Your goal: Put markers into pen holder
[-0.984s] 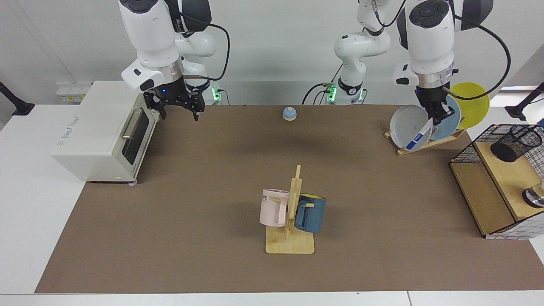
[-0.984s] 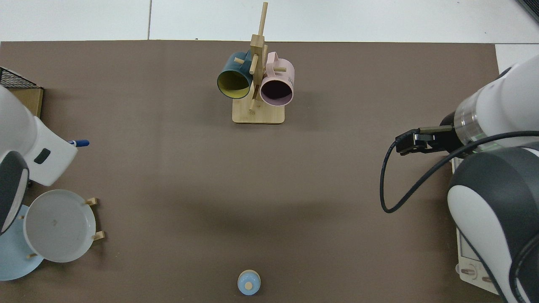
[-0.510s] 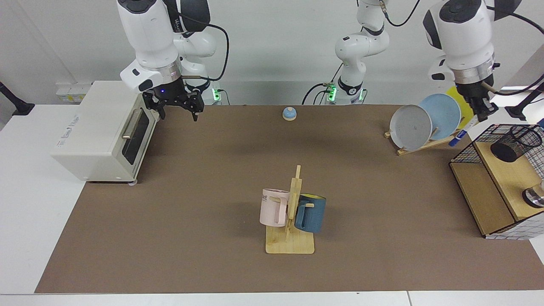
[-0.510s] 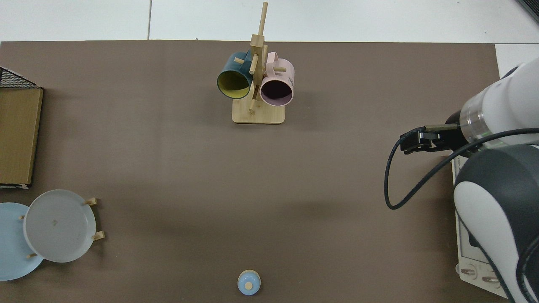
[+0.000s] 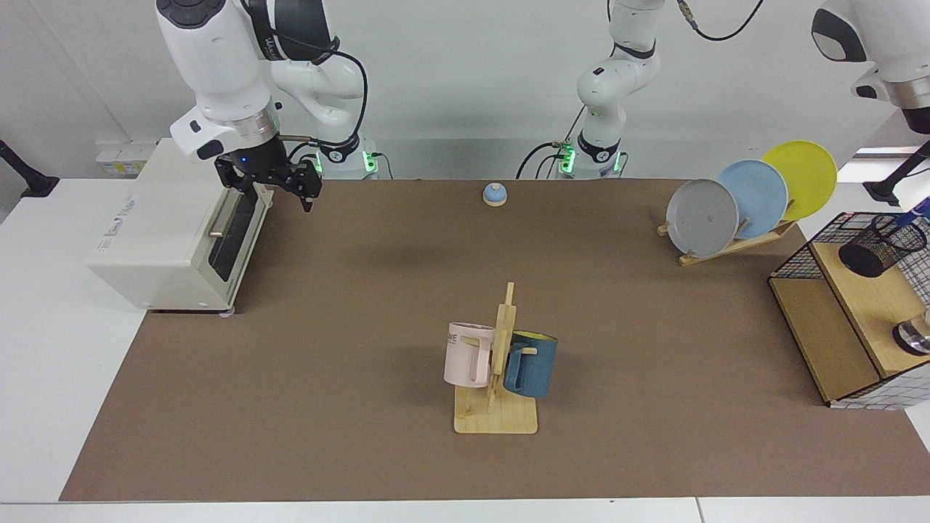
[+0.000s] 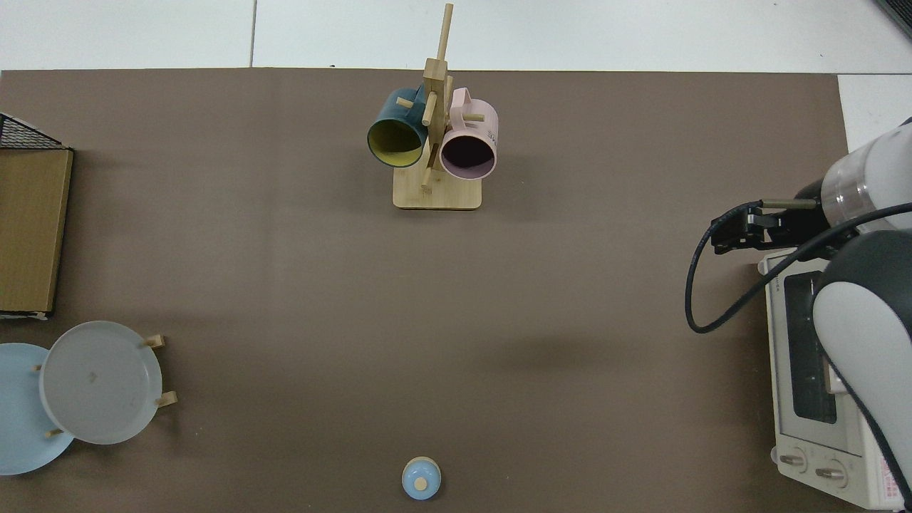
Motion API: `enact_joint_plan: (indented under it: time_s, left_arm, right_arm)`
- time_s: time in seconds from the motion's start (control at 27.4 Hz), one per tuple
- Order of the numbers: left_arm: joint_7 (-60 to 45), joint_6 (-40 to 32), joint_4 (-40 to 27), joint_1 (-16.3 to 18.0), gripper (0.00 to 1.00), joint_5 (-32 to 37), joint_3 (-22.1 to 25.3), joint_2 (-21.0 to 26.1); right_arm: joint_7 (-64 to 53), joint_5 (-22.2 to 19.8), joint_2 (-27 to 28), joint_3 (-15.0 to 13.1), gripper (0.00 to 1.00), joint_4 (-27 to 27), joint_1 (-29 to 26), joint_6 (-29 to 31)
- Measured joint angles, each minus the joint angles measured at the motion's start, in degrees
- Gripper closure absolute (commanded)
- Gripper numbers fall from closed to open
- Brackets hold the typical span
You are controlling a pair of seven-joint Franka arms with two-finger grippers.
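Note:
The pen holder (image 5: 882,243), a small black mesh cup, leans on the top wooden shelf of the wire basket at the far right of the facing view. Just above its rim, at the view's edge, a blue tip with some white behind it shows; this looks like the marker (image 5: 918,211). My left arm's wrist (image 5: 912,109) hangs over that spot, and its gripper runs off the view's edge. My right gripper (image 5: 280,195) hangs open and empty in front of the toaster oven; it is the dark hand (image 6: 727,231) in the top view. That view shows neither marker nor pen holder.
A white toaster oven (image 5: 174,232) stands at the facing view's left. A wooden mug tree (image 5: 498,378) with a pink and a blue mug stands mid-table. A plate rack (image 5: 726,243) holds three plates at back right. A small blue bell (image 5: 495,194) and the wire basket (image 5: 799,254) are also there.
My left arm swung the marker from in front of the plates rightward to above the pen holder, leaving the top view. My right arm drifted toward the toaster oven.

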Motion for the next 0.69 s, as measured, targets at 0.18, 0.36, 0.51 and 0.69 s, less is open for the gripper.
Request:
enact_joint_plan:
  time_s: [0.18,0.36,0.51,0.69]
  left_arm:
    - [5.75,1.33,0.01,2.54,1.00,-0.10,0.10,1.07]
    - [6.80,1.31,-0.04,3.94,1.00,-0.13,0.17,2.19]
    - [6.77,1.31,-0.70,4.34,1.00,-0.30,0.18,2.79]
    - [5.87,1.32,-2.49,4.42,1.00,-0.42,0.05,3.20]
  right_arm:
    - [0.00,0.00,0.00,0.05,0.00,-0.01,0.00,0.00]
    - [0.00,0.01,0.00,0.13,0.00,-0.01,0.00,0.00]
    - [0.00,0.02,0.00,0.24,0.00,-0.01,0.00,0.00]
    - [0.00,0.02,0.00,0.31,0.00,-0.01,0.00,0.00]
